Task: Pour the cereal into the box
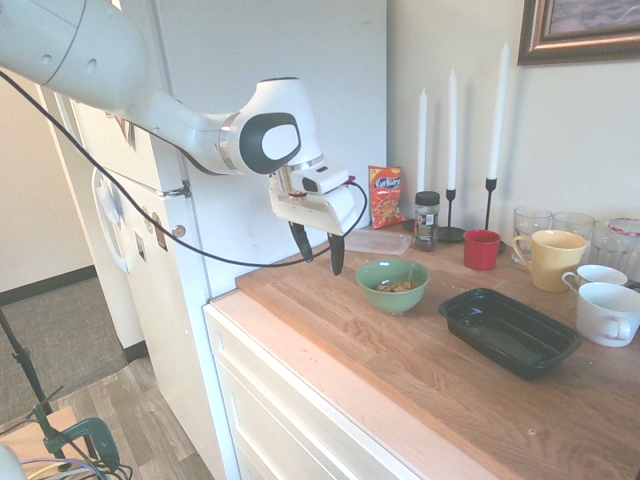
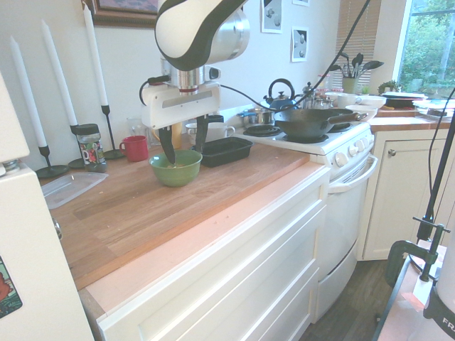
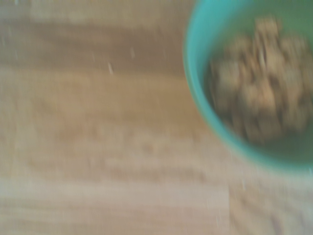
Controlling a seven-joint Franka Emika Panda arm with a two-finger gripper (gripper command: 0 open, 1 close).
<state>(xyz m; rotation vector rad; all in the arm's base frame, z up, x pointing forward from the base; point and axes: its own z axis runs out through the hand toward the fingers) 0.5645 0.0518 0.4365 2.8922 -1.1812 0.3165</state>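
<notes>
While your tool (image 1: 319,254) hangs open and empty just above the green bowl (image 1: 393,284), nothing is poured: the cereal (image 1: 397,286) lies in that bowl, and the box (image 1: 510,331) sits empty nearby on the tabletop (image 1: 400,360). Grasping, carrying and tipping all remain.
</notes>
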